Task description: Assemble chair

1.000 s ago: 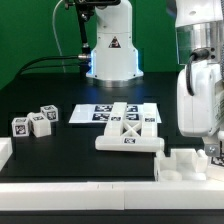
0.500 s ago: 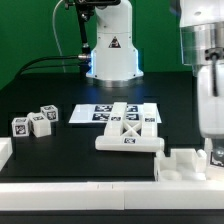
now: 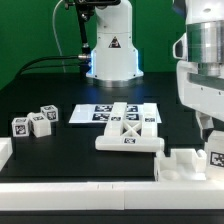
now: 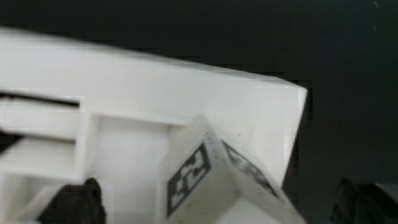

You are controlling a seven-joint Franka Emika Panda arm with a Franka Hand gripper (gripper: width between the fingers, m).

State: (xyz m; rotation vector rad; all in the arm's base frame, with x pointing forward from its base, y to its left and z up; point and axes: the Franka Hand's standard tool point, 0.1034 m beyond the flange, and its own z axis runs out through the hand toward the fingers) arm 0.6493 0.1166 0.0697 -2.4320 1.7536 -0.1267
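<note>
Our gripper (image 3: 207, 128) hangs wide and empty above the block (image 3: 185, 165), off the panel (image 3: 128, 137) toward the exterior view's right. We judge the block still being screwed in; next calls for grasping it again.

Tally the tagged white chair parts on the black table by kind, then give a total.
Small tagged blocks: 4
X-braced flat panel: 1
Chunky notched part: 1
Total: 6
</note>
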